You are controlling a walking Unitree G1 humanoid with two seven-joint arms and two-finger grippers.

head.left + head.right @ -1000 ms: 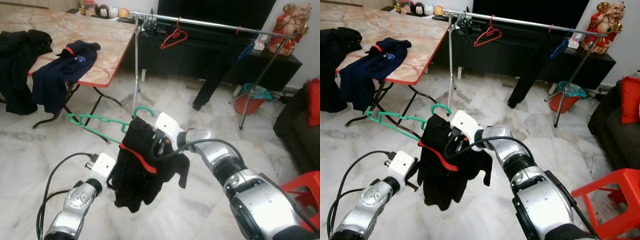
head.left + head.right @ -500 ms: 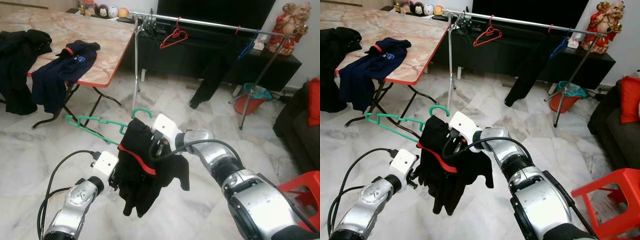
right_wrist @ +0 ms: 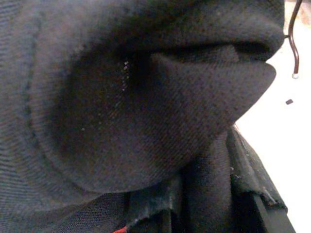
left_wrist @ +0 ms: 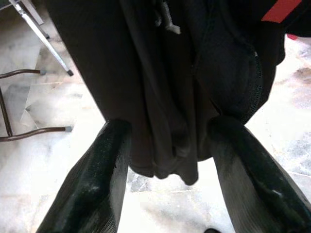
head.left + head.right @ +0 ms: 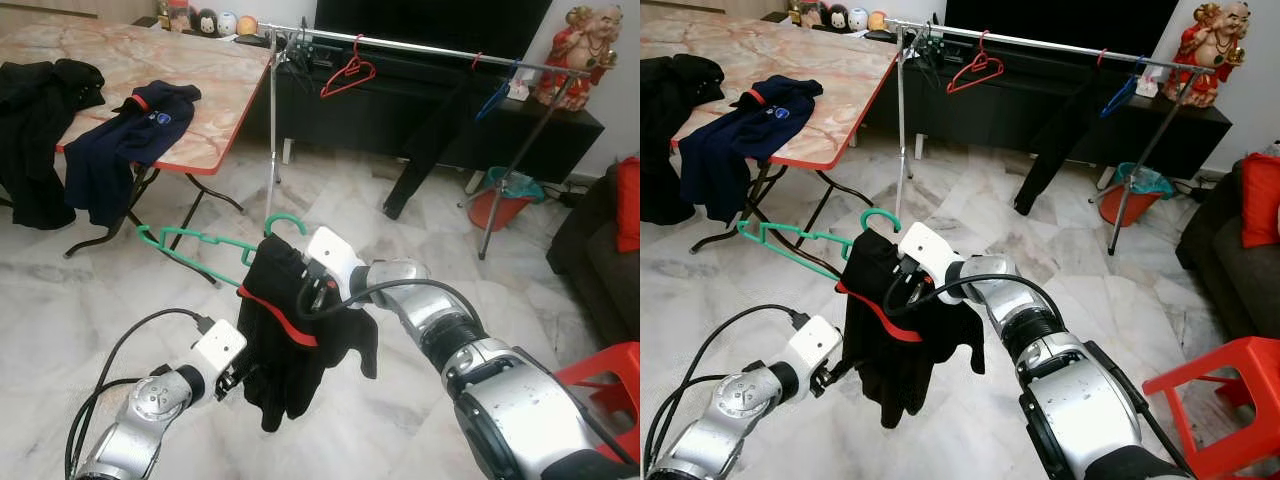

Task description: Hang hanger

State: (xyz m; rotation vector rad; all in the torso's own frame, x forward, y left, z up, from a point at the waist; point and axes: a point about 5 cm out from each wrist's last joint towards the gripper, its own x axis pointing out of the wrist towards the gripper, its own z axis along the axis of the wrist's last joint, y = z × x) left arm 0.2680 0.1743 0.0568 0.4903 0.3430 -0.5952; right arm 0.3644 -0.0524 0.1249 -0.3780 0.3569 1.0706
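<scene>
Pale marble floor (image 5: 330, 180) with grey veins, bright under even light. Behind it a long black cabinet (image 5: 420, 110) against a white wall (image 5: 620, 110); left of the cabinet a folding table (image 5: 205, 90) with pinkish marble-pattern top, red edge and dark metal legs. Right of the cabinet a dark sofa (image 5: 600, 255) with a red cushion (image 5: 629, 200), and nearer, a red plastic stool (image 5: 610, 385).

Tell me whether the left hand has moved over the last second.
Yes. The left hand has swung toward the robot's right and slightly nearer the camera, judged against the floor tiles, closing on the black garment's hem.
</scene>
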